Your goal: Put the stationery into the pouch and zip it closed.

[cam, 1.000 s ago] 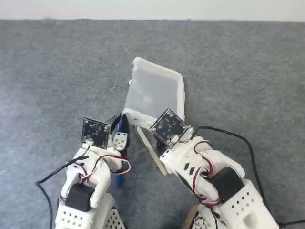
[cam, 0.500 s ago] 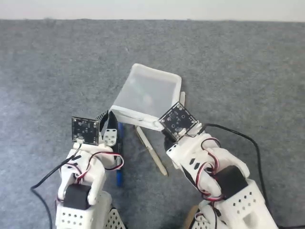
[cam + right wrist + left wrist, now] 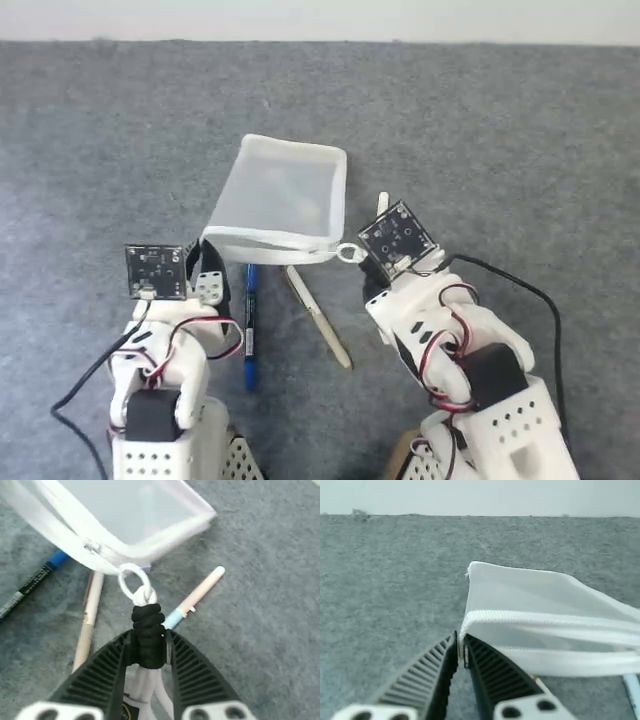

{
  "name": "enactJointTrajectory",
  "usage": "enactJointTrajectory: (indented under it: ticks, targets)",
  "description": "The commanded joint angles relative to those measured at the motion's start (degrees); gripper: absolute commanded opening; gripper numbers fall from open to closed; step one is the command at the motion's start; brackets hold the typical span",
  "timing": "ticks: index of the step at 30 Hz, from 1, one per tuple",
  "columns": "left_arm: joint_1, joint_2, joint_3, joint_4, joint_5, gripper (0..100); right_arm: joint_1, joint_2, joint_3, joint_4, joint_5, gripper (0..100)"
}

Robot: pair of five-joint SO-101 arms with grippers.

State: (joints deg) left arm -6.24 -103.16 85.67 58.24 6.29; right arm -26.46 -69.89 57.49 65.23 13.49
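Left claw [image 3: 460,642]: clenched. My two ribbed jaws meet on the end corner of the pouch [image 3: 535,595], right where the zip [image 3: 545,620] begins.
Right claw [image 3: 148,637]: clenched. My jaws grip the pull [image 3: 148,630], a black knotted cord, from both sides. A white loop runs from the knot to the ring [image 3: 133,577] at the slider.
Pouch, position: near the middle of the table [image 3: 520,120], just ahead of both my arms. Its zip edge faces me and spans from my left claw to the ring. The closed end points away from me.
Pouch, material: white and translucent. Faint shapes show through the wall, too blurred to identify.
Zip, state: I cannot tell whether the teeth are joined along the edge. The slider sits at the end nearest my right claw.
Blue pen [image 3: 250,325]: outside the pouch, flat on the table between my arms, just beside my left arm. One end lies at the zip edge.
Beige pen [image 3: 318,315]: outside the pouch, flat on the table, near the blue pen on its right. It is angled, with its far end under the zip edge.
Pale pen [image 3: 197,597]: outside the pouch, with a light blue section. It lies beneath my right claw, and its tip sticks out beside the pouch's right side.
Table surface: grey, rough textile covering.
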Motion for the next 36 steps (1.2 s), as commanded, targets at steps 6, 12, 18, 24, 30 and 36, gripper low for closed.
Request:
enactJointTrajectory:
  ticks: [6, 12, 18, 24, 30, 36]
  targets:
    - [-1.58, -1.14, -4.18, 0.18, -0.7, 1, 3.21, -1.45, -0.88, 0.13, -0.53, 0.6]
    - [-1.14, -1.14, -4.0, 0.35, -0.7, 8, 1.71, -1.71, -2.02, 0.13, -0.35, 0.6]
    - [-1.67, -1.14, -1.89, -0.18, -0.62, 21, -0.92, -1.71, -4.57, 1.89, 0.79, 0.6]
    - [-1.23, -0.88, -1.27, -0.53, -0.79, 22, -1.01, -1.8, -7.21, 2.24, 1.93, 0.6]
    - [-0.88, -0.88, -0.84, -0.53, -2.2, 22, -5.93, -1.8, -14.07, 6.81, 1.93, 0.6]
    - [2.64, -0.88, 0.92, -1.32, -4.13, 21, -8.31, -1.8, -17.32, 6.9, 1.93, 0.6]
